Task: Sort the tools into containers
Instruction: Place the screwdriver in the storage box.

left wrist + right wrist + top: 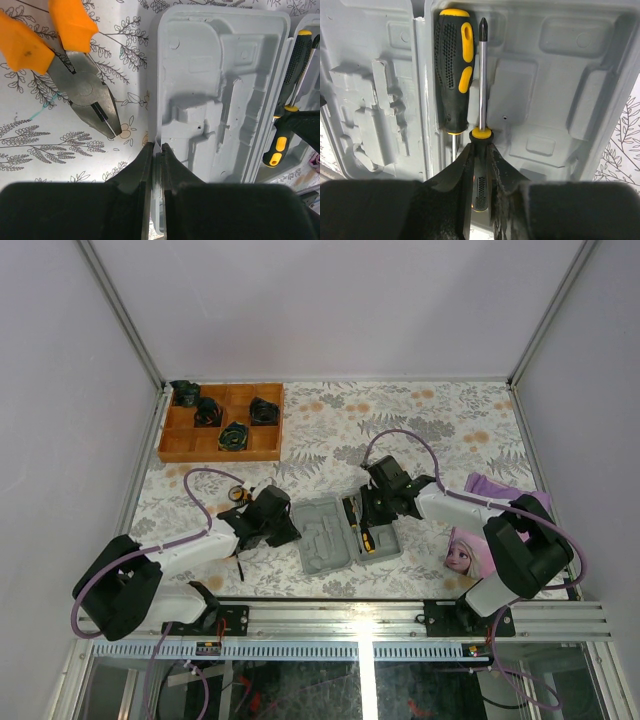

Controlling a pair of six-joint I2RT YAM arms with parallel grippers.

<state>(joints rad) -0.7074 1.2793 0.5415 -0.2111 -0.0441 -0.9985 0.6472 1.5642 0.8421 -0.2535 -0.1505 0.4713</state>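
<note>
The grey case (pixel 325 540) lies open between the arms, its moulded recesses facing up. My left gripper (pixel 156 147) is shut on the rim of the case's (pixel 220 75) left half. Orange-handled pliers (pixel 85 90) lie on the table just left of that rim. My right gripper (pixel 481 150) is shut on the black handle of a slim screwdriver (pixel 483 80), whose shaft points along a recess in the right half of the case (pixel 560 90). A thicker black-and-yellow screwdriver (pixel 452 75) lies beside it in the case. A small round tape measure (pixel 238 494) sits behind the left arm.
An orange compartment tray (pixel 220 454) holding several dark items stands at the back left. A purple cloth with a doll's face (pixel 470 550) lies under the right arm. Walls enclose the patterned table on three sides.
</note>
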